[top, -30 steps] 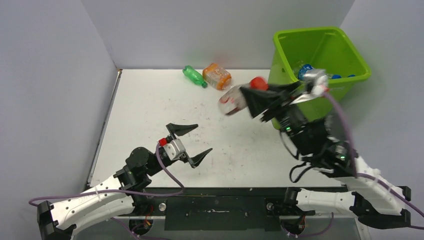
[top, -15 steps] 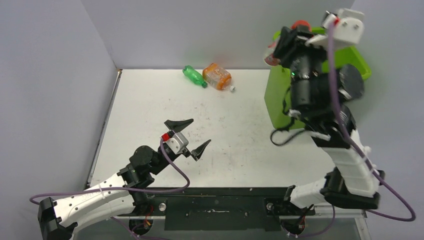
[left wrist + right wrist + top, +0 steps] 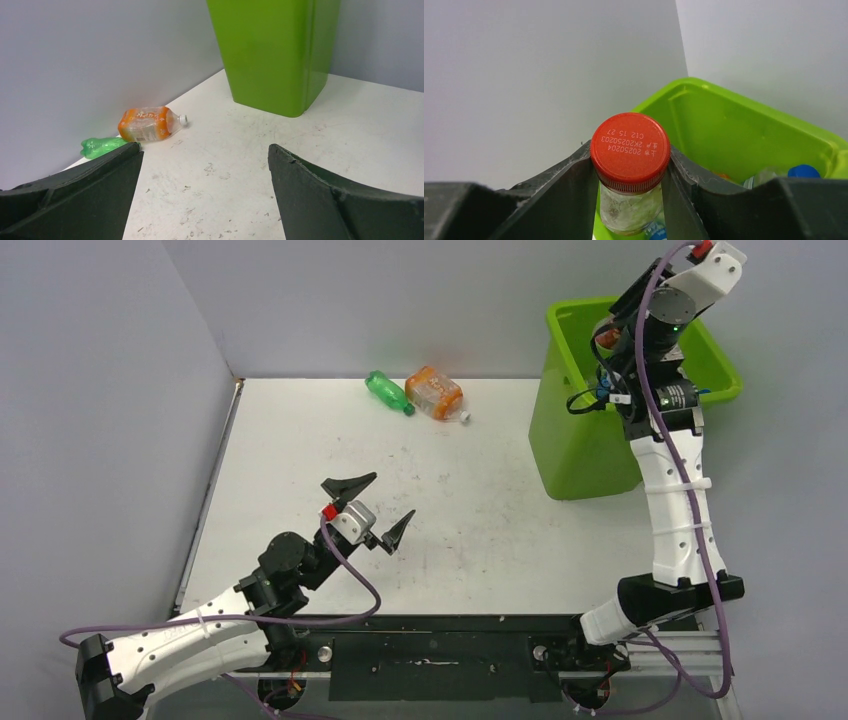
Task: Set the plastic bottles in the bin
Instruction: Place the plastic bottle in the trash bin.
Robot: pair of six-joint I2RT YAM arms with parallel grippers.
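Right gripper (image 3: 630,167) was raised high over the large lime-green plastic bin (image 3: 580,445), arm stretched up tall. Its black fingers (image 3: 574,185) were pinched narrow on the neck of a clear plastic bottle with a red screw cap (image 3: 630,150), one on each side just under the cap. The cap faced the wrist camera, printed date code visible. The held bottle hung above the bin's open mouth, not in it. Inside the bin (image 3: 734,125), a blue bottle cap (image 3: 804,171) and some clear plastic showed at the bottom; how many bottles lay there could not be counted.

Left gripper (image 3: 378,508) hovered well above the white scuffed table (image 3: 300,460), near its middle. Jaws spread wide, nothing between them. In the left wrist view both dark fingers (image 3: 80,195) framed bare tabletop.

Two bottles lay on the table by the back wall, well apart from both grippers: a small crushed green plastic bottle (image 3: 388,392) and a crushed clear bottle with an orange label and white cap (image 3: 434,391). They lay just beside each other, green one on the left, both on their sides. Orange one's cap pointed toward the bin (image 3: 270,50). The bin stood on the table at the far right corner.
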